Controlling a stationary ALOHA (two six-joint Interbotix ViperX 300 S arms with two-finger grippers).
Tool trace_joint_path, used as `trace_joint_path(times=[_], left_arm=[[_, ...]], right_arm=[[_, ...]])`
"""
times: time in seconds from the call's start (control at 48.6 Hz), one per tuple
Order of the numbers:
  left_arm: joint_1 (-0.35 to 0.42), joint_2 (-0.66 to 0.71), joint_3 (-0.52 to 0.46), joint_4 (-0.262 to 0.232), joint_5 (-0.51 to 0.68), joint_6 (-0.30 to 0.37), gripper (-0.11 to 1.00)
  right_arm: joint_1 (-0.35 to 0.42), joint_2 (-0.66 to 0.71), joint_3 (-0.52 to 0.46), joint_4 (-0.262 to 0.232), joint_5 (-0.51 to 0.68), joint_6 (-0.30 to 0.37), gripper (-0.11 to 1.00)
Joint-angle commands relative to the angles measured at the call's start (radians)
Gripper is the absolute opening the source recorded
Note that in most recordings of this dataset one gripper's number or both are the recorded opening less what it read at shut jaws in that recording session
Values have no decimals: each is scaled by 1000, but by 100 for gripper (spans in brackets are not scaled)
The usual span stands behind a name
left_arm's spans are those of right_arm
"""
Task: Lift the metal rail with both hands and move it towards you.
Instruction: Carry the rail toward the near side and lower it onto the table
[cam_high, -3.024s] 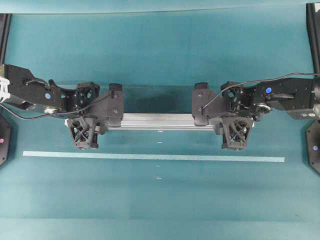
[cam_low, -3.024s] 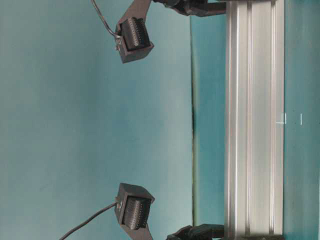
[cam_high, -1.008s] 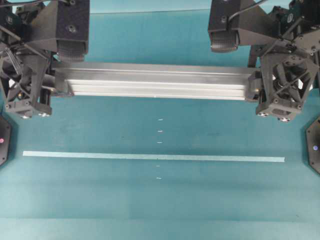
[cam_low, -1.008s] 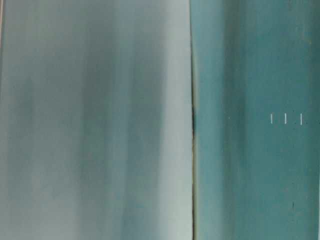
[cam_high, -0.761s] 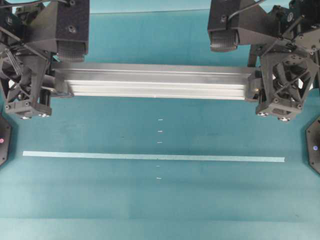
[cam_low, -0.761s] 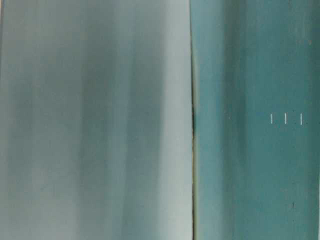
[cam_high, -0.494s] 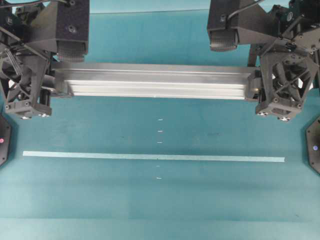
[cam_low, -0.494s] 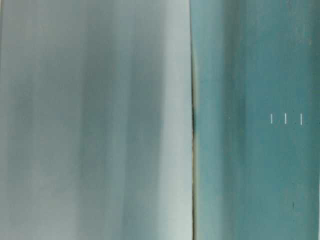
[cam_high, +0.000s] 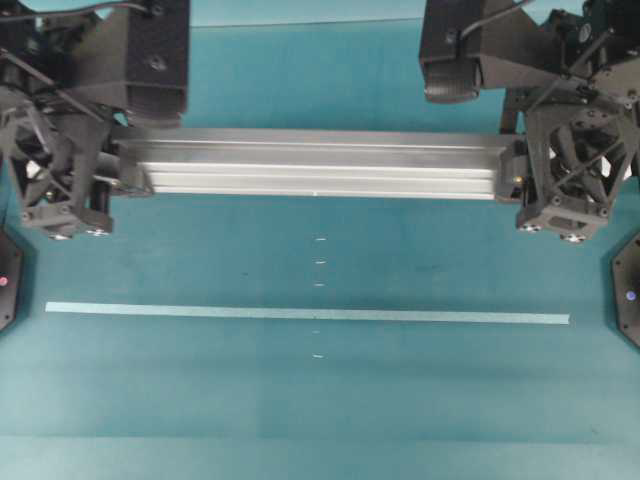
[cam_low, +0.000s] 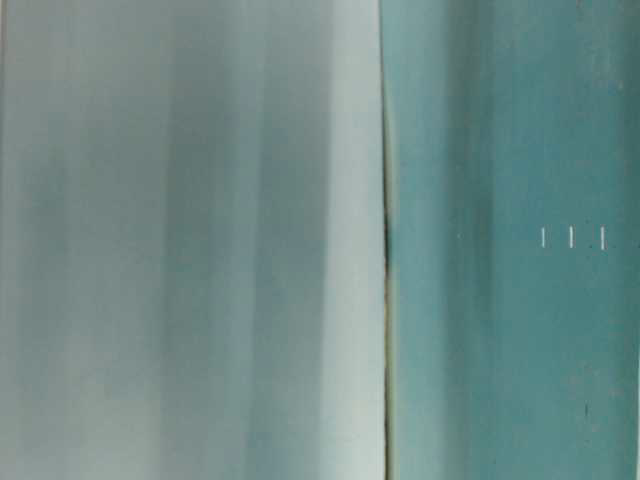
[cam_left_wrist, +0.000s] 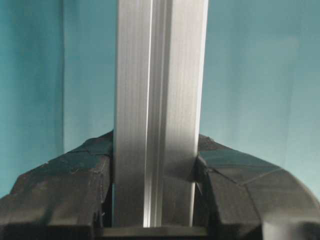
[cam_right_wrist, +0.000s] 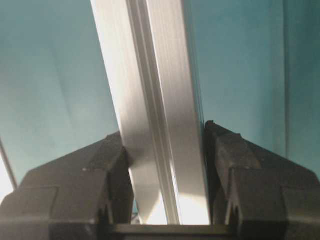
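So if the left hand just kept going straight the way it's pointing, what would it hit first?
The left hand points down, shut on the metal rail. Beyond the rail, only the bare teal table lies in its line, so it would likely meet that first, though the depth is unclear.

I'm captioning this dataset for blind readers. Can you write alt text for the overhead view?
A long silver metal rail runs across the upper part of the view, clamped at its left end by the left pincer and at its right end by the right pincer. Below it, a thin pale tape strip lies across the teal table.
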Motion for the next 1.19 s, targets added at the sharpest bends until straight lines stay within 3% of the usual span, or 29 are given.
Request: trace_joint_path(times=[0.0,0.247,0.473,0.72,0.946,1.173], left_arm=[[-8,8,-20,3,-37,-31,29],[-6,21,109,3,-123,-44,29],[-17,25,262,3,-284,-63,29],[-34,43,385,3,-374,-109,29],[-51,78,489,3,-543,-129,29],[-52,132,565,3,-626,-124,29]], right_arm=[[-8,8,31,8,-32,52,37],[3,5,167,20,-110,43,37],[20,5,311,21,-285,11,37],[40,9,457,21,-443,9,37],[52,34,551,20,-572,8,37],[80,75,595,20,-663,6,37]])
